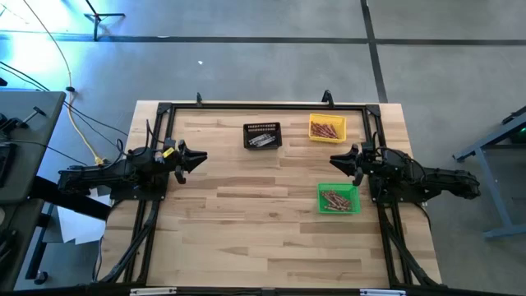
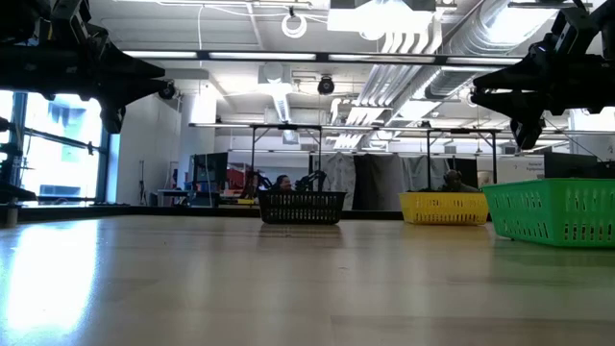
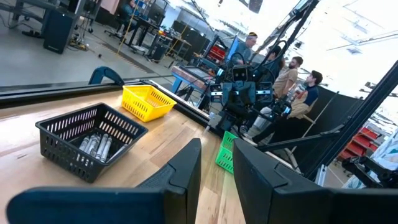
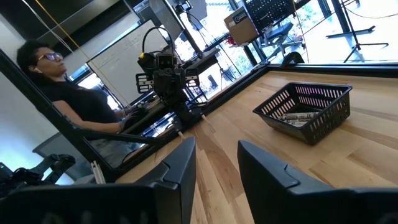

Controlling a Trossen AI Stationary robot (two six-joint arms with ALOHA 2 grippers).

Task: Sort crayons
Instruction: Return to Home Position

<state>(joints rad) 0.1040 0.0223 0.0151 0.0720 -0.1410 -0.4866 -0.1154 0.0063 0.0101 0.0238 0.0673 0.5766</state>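
Grey crayons [image 1: 261, 141] lie in the black bin [image 1: 250, 134] at the table's far middle. Reddish crayons [image 1: 326, 130] lie in the yellow bin [image 1: 315, 121] at the far right. Orange-brown crayons [image 1: 335, 200] lie in the green bin [image 1: 354, 194] at the right. My left gripper [image 1: 200, 159] hovers open above the table's left side, pointing level toward the right. My right gripper [image 1: 334, 160] hovers open opposite it, beside the green bin, pointing left. Nothing is between the fingers of either gripper [image 3: 217, 180] [image 4: 217, 177].
A black frame [image 1: 263, 105] runs along the table's far, left and right edges. Bare wood lies across the middle and near half of the table [image 1: 246, 230]. People sit beyond the table's sides [image 4: 68, 93] [image 3: 298, 87].
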